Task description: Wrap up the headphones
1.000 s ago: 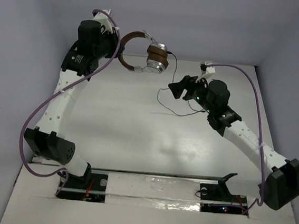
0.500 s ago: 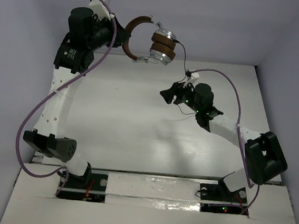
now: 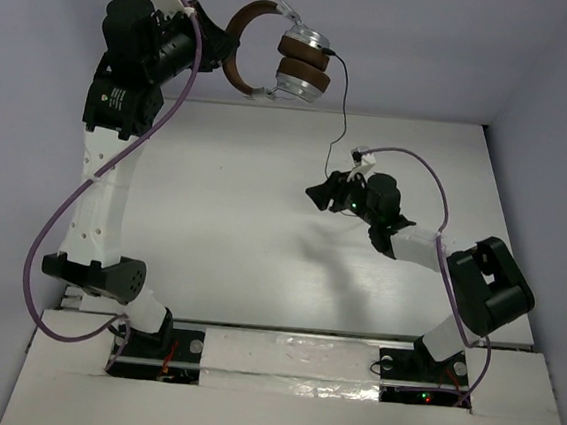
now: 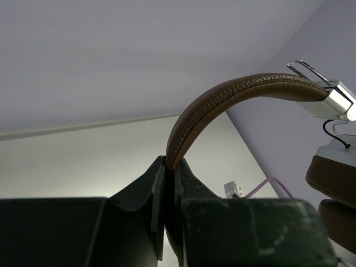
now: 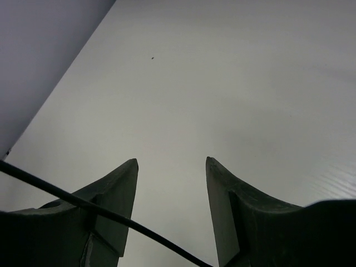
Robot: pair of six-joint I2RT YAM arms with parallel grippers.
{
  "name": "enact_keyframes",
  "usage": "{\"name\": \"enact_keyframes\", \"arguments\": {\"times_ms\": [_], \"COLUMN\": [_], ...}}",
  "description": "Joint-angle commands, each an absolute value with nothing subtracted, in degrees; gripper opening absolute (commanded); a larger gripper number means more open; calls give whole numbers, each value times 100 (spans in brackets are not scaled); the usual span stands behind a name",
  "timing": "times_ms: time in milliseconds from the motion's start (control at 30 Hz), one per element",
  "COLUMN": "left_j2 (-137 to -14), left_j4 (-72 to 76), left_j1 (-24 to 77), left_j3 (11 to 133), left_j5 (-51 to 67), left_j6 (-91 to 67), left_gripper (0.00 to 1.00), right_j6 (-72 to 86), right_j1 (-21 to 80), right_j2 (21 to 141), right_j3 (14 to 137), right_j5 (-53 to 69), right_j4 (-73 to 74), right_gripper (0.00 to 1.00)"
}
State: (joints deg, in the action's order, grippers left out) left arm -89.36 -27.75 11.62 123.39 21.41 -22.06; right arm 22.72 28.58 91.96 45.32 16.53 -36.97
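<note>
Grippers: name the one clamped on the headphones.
The left gripper, pinching the brown headband and holding the headphones aloft. The right gripper is open; the dark cord merely runs past it.

grained leather headphones (image 4: 233,93), smooth table (image 5: 233,83)

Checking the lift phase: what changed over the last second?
The left hand raised the headphones higher. The right hand moved down toward the table, and the cord was drawn up straighter. Unchanged: the left hand is shut on the headband.
</note>
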Motion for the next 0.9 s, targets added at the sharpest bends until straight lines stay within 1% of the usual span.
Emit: {"name": "enact_keyframes", "arguments": {"times_ms": [0,100,200,367,400,433,467,500,533,567,600,667,700,733,800,867], "left_j2": [-9061,-9307,-9352,-9404,-9396,-9352,-9317,-9282,-9194,-9132,-9054,-8737,-8667,-8544,-8508,-8508], "left_j4": [-2434,-2540,-2348,-2417,-2356,-2286,-2198,-2102,-1874,-1768,-1453,-1065,-916,-610,-301,-54], "left_j1": [1029,888,835,642,581,580,580,580,580,580,580,580,580,580,580,633], "left_j3": [12742,13068,13078,13166,13009,12877,12702,12265,12035,11763,11133,10419,9823,9548,8872,8501], "left_j5": [2250,2364,2496,2339,2286,2233,2111,2040,1952,1612,1365,934,766,686,668,895], "left_j6": [-2522,-2558,-2724,-2821,-2821,-2830,-2874,-2918,-2961,-2988,-3067,-3216,-3347,-3410,-3550,-3743], "left_gripper": [0,0,0,0,0,0,0,0,0,0,0,0,0,0,0,0], "right_j6": [2478,2654,2698,2944,3136,3216,3269,3278,3235,3191,3095,3085,3033,3006,2901,2830], "right_j1": [2856,2856,2856,2856,2856,2856,2856,2856,2856,2926,2927,2979,3058,3059,3111,3164], "right_j2": [8983,8886,8973,8834,8772,8737,8693,8684,8657,8631,8509,8342,8219,8183,8183,8209], "right_j3": [4334,4036,4008,3771,3710,3639,3682,3778,3875,4041,4130,4332,4437,4543,4937,5184], "right_j5": [1573,1600,1635,1697,1670,1731,1766,1801,1776,1697,1583,1232,1091,672,266,-297], "right_j4": [-4280,-4473,-4544,-4693,-4702,-4667,-4510,-4213,-3601,-3316,-2713,-2174,-1840,-1202,-313,95], "right_gripper": [58,58,58,51,43,32,17,0,0,0,0,0,0,0,0,0]}}
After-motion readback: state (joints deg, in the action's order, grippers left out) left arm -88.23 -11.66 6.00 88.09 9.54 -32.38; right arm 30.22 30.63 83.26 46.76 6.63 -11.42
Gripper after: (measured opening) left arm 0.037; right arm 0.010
